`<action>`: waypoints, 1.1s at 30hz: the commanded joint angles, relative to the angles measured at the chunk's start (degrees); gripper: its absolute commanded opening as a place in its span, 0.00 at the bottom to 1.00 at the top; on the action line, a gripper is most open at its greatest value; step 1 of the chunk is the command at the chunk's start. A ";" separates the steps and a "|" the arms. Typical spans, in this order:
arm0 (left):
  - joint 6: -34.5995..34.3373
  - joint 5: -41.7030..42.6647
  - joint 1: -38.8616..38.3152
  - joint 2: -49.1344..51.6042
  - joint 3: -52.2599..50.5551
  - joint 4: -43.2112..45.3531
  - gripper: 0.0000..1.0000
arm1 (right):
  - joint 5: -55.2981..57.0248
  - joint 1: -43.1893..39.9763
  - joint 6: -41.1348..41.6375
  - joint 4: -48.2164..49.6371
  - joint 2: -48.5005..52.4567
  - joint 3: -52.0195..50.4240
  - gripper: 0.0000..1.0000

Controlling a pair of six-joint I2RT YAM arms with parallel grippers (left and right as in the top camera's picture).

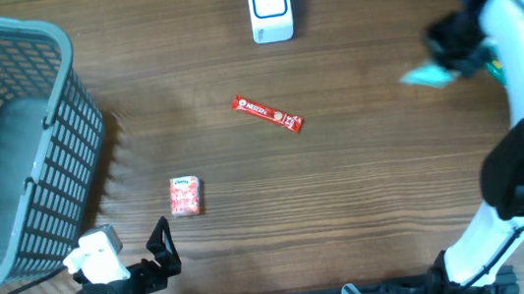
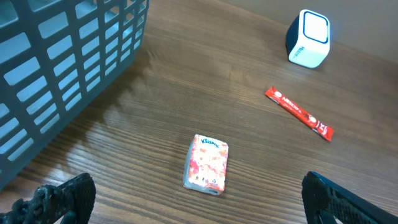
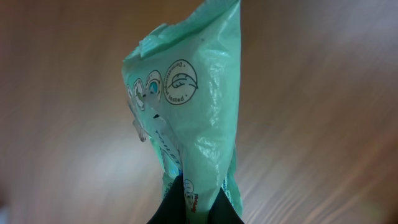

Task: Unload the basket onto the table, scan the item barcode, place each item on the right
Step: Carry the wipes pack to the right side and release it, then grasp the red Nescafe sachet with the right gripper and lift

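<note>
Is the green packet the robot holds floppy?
Probably floppy: the green packet looks like thin, wrinkled plastic film, creased where the right gripper pinches it. Likely light too: one pinched end carries it. Its glossy surface may be slippery.

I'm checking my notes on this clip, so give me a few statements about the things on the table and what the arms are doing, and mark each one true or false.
1. The right end effector is shut on a green packet. True.
2. The red stick packet lies inside the basket. False: it lies on the bare table, apart from the basket.
3. The left end effector is open and holds nothing. True.
4. The tissue pack is touching the scanner. False: they are well apart.
</note>
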 commanded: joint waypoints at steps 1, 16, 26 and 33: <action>0.79 -0.79 -0.26 -0.13 -0.28 0.13 1.00 | 14.93 -12.31 -0.70 2.10 0.55 -8.22 0.05; 0.81 -0.79 -0.26 -0.13 -0.28 0.13 1.00 | -30.91 -21.88 -22.03 10.99 0.15 -7.56 1.00; 0.81 -0.79 -0.26 -0.13 -0.28 0.13 1.00 | -18.27 20.41 -40.26 20.52 1.66 -11.15 1.00; 0.81 -0.79 -0.26 -0.13 -0.28 0.13 1.00 | -0.72 40.24 -46.16 30.84 7.96 -11.15 0.94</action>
